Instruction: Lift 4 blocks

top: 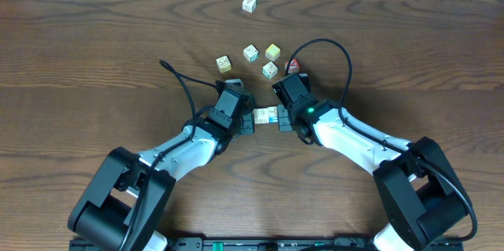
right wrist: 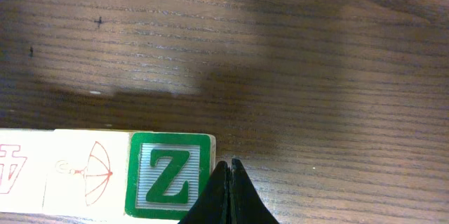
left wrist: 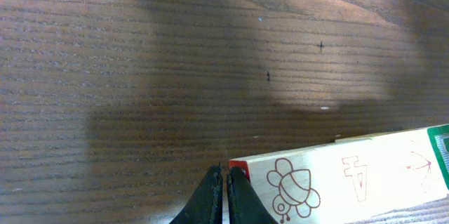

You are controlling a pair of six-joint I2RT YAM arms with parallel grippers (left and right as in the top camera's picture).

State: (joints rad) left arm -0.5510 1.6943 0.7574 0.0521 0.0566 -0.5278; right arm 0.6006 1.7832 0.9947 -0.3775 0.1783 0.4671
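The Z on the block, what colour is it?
Green, on the Z block; clearest in the right wrist view.

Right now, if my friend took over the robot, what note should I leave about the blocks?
Left gripper: shut, tip against the bee end of the row.
Right gripper: shut, tip against the green Z block at the other end.
Blocks: four side by side in that row, squeezed between the two tips. Spare blocks sit loose further back.
Done: the row is lined up and pinched from both ends.
Left: ease the tips off the row, then open the left gripper. I can't tell if the row is off the table yet.
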